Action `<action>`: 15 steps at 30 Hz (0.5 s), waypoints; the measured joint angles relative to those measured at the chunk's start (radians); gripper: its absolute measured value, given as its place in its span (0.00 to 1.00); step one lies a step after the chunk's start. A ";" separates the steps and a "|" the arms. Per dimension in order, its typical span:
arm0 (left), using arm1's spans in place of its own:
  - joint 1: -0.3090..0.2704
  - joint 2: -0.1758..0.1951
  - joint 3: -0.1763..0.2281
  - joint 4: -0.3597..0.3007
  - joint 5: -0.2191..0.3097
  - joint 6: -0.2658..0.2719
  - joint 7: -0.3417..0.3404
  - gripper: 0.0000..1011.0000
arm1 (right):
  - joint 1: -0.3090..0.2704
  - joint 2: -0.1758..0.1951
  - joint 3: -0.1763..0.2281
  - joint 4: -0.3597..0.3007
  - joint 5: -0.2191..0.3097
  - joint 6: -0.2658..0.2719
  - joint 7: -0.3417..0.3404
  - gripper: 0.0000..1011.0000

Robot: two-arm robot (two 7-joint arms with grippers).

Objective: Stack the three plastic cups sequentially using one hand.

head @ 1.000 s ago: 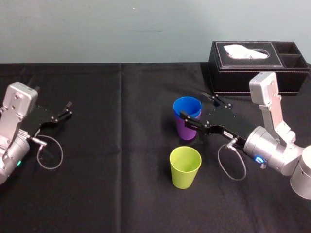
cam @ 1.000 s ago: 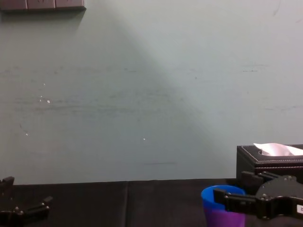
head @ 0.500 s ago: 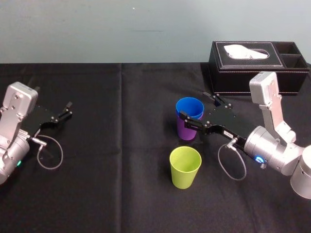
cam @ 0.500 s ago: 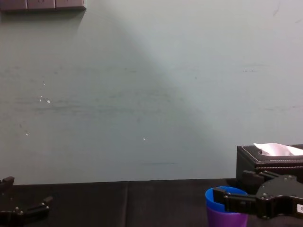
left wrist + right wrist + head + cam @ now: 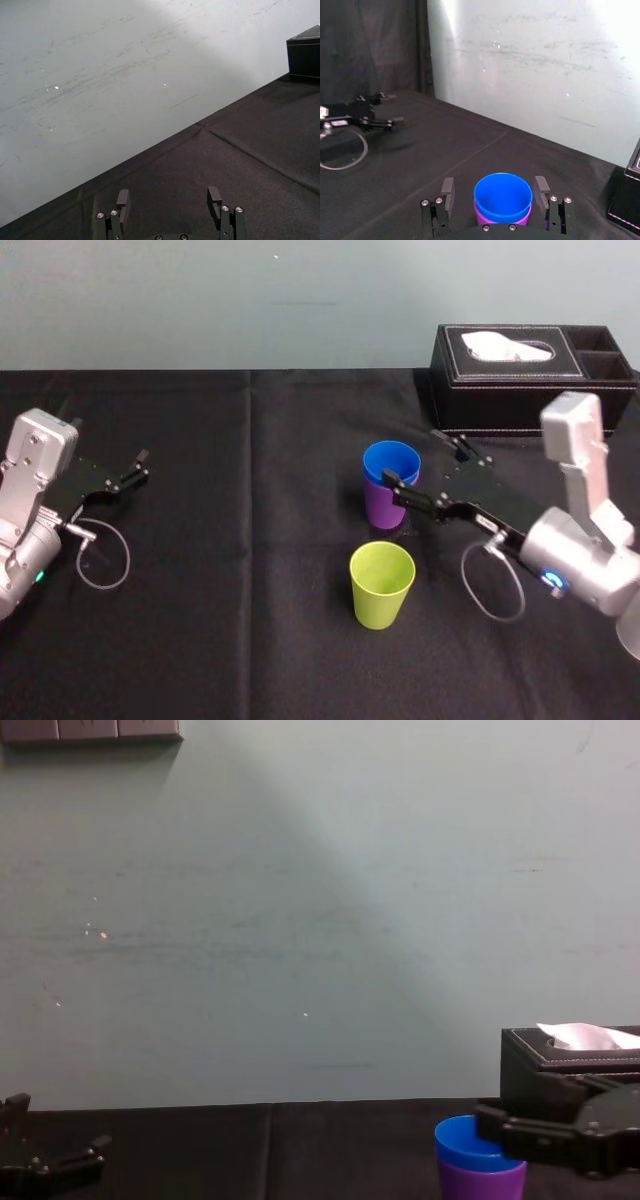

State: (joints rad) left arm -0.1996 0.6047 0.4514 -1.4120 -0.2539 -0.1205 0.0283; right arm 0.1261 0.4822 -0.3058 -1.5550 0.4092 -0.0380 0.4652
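Blue cup point(image 5: 390, 462) nested in purple cup point(image 5: 380, 508), mid-tabletop point(image 5: 250, 540); yellow-green cup point(image 5: 381, 583) nearer the robot, apart. Right gripper point(image 5: 412, 457) jaws open, flanking blue rim. Left gripper point(image 5: 138, 466) parked at left, jaws open.

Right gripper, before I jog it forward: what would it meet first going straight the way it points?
Likely the blue cup nested in the purple cup. The stack sits dead ahead, centred between the open jaws of the right gripper. How close it is is hard to judge.
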 joint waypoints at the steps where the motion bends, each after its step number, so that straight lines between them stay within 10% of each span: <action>1: 0.000 0.000 0.000 0.000 0.000 0.000 0.000 1.00 | 0.000 0.000 0.000 0.000 0.000 0.000 0.000 0.99; 15: 0.000 0.000 0.000 0.000 0.000 0.000 0.000 1.00 | -0.253 0.149 0.113 -0.113 0.123 -0.150 0.125 0.99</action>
State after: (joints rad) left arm -0.1995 0.6047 0.4514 -1.4120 -0.2539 -0.1205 0.0283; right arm -0.1271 0.6308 -0.1931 -1.6675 0.5326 -0.1884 0.5907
